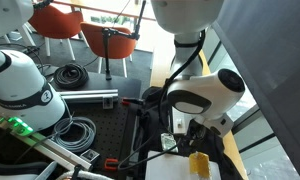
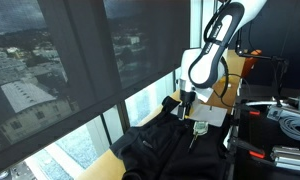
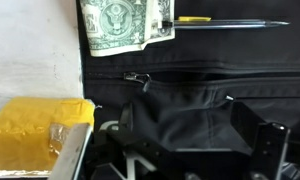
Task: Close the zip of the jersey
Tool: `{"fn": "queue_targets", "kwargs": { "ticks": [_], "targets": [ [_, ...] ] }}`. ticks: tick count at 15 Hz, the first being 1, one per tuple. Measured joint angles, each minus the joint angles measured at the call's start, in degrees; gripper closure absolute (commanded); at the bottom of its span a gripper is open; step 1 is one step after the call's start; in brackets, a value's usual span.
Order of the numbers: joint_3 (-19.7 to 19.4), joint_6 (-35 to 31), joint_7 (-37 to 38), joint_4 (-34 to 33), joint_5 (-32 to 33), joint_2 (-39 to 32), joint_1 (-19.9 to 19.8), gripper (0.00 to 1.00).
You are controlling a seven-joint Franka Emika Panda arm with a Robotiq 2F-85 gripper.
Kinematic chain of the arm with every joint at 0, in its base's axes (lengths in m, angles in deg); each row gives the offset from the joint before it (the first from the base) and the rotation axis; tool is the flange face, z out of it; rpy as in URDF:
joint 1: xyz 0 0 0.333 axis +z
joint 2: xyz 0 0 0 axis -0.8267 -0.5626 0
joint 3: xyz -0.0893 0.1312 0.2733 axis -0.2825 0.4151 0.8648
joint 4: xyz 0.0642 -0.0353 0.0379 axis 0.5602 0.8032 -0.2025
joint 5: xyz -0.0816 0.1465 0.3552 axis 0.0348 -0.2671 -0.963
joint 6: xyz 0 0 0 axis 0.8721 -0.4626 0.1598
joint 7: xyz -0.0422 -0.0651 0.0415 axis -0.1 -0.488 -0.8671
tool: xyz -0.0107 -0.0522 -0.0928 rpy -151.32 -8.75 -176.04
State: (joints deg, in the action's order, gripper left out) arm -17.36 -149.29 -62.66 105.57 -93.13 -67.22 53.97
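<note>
jersey (image 3: 180,110): black, spread flat on the table (image 2: 108,165), probably so the zip stays reachable | zip pull (image 3: 138,77): near the jersey's top edge, untouched | claw (image 3: 185,150): fingers apart, empty, over the jersey, likely lining up on the pull | banknote (image 3: 120,25): on the jersey, seal visible, print unreadable

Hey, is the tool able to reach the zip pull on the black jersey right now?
Probably yes: the zip pull lies uncovered on the jersey, just ahead of the open tool, nothing between.
</note>
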Motion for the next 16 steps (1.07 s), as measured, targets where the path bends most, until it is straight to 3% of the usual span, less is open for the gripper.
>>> {"fn": "queue_targets", "kwargs": {
  "ticks": [16],
  "targets": [
    [-0.25, 0.0, 0.0, -3.12, 0.1, -5.56, -1.62, 0.0]
  ]
}}
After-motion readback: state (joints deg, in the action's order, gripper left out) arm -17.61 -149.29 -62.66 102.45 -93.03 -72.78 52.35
